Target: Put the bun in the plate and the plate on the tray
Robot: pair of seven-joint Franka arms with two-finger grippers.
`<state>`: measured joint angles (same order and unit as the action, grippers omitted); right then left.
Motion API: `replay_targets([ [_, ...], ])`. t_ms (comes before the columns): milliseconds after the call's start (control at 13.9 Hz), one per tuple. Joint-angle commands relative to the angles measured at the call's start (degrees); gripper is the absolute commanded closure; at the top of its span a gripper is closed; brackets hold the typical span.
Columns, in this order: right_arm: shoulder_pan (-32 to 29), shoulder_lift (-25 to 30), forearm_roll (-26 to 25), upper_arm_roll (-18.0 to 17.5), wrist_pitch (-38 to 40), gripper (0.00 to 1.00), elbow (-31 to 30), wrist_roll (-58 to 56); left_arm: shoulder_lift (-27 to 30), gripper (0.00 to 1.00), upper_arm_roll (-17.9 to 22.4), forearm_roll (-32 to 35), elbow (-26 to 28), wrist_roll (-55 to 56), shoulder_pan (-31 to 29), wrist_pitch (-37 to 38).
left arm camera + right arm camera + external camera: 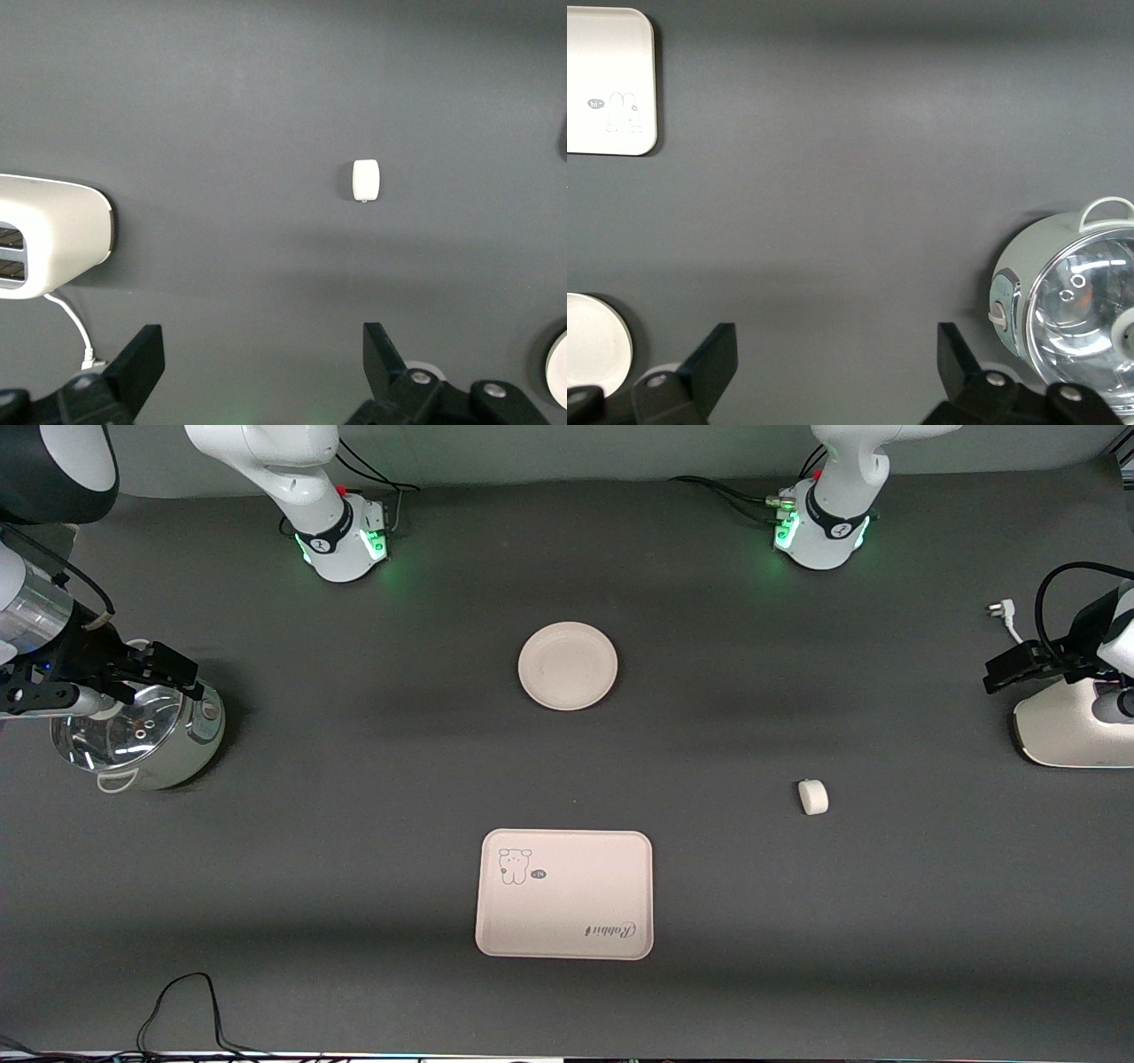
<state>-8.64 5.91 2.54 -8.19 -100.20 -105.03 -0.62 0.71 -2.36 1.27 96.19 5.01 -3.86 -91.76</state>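
Note:
The small white bun (pixel 812 796) (pixel 365 180) lies on the dark table toward the left arm's end. The round cream plate (pixel 568 665) (pixel 594 341) sits bare in the middle. Nearer to the front camera than the plate lies the rectangular tray (pixel 565 894) (pixel 609 80) with its cartoon drawing and "Rabbit" lettering. My left gripper (pixel 1008 671) (pixel 264 359) hangs open and holds nothing, over the edge of a white toaster and well apart from the bun. My right gripper (pixel 168 666) (pixel 837 359) hangs open with nothing in it, over a lidded cooker.
A pale green cooker with a glass lid (pixel 142 731) (pixel 1072 305) stands at the right arm's end. A white toaster (pixel 1072 726) (pixel 49 230) with its plug (pixel 1001 613) stands at the left arm's end. A black cable (pixel 186 1010) loops at the table's edge nearest the front camera.

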Motion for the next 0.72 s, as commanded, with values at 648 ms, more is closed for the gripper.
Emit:
replay_targets([
  [648,-0.4,0.7,1.3,-0.5,-0.3,0.00,-1.2,0.2,-0.5,0.00,0.6,0.7,-1.4,-0.2,0.9,2.7],
])
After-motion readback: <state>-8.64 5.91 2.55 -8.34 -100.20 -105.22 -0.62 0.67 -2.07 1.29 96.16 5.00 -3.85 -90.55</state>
